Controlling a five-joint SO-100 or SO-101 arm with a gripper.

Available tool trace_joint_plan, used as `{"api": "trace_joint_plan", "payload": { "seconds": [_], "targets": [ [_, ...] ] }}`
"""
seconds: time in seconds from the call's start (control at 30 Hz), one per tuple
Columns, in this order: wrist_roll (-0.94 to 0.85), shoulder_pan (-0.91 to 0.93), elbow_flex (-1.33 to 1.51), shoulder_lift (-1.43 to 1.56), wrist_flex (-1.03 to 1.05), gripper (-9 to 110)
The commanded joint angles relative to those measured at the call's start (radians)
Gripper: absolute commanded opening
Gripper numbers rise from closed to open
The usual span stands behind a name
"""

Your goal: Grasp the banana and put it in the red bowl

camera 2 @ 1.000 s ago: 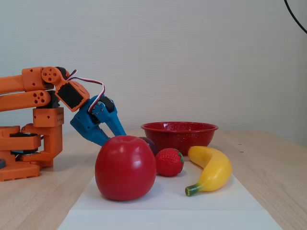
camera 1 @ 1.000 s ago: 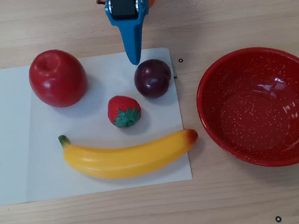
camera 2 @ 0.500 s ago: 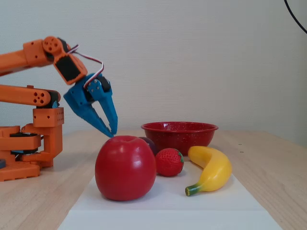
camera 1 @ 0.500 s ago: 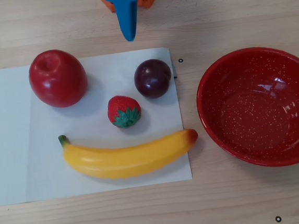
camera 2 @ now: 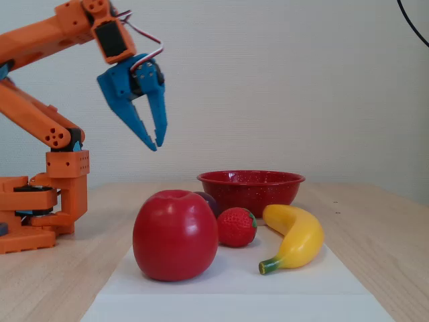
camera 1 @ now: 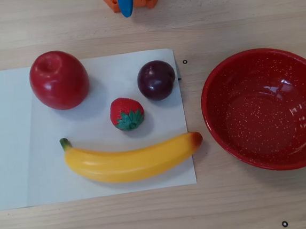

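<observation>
Up goes the arm: a second ago the blue gripper (camera 2: 155,143) was low by the table behind the apple, and now it hangs high above the fruit in the fixed view, fingertips pointing down. In the overhead view only its blue tip (camera 1: 126,3) shows at the far edge, where earlier it reached down to the plum. Its fingers meet at the tips with a narrow gap higher up, and they hold nothing.

Nothing else has stirred. The banana (camera 1: 129,159) lies flat on the near part of the white paper (camera 1: 7,159), green stem to the left, orange-red end to the right and close to the red bowl (camera 1: 219,141) without touching it. I judge this lift to be a clearing move, getting the arm over the apple (camera 1: 59,80), the plum (camera 1: 156,80) and the strawberry (camera 1: 126,113) so it can come down on the banana beyond them; the grasp itself is not yet begun.

The red bowl sits on the bare wood to the right of the paper, and it is empty: only speckled enamel and a couple of light reflections inside.
</observation>
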Motion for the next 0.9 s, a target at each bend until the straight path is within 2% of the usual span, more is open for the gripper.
{"api": "trace_joint_plan", "payload": {
  "seconds": [0.0, 0.43, 0.87],
  "targets": [
    [0.037, -0.012, -0.175, -0.078, 0.014, 1],
    [0.037, -0.044, -0.695, -0.514, 0.141, 4],
    [0.055, -0.048, -1.025, -0.848, 0.193, 12]
  ]
}}
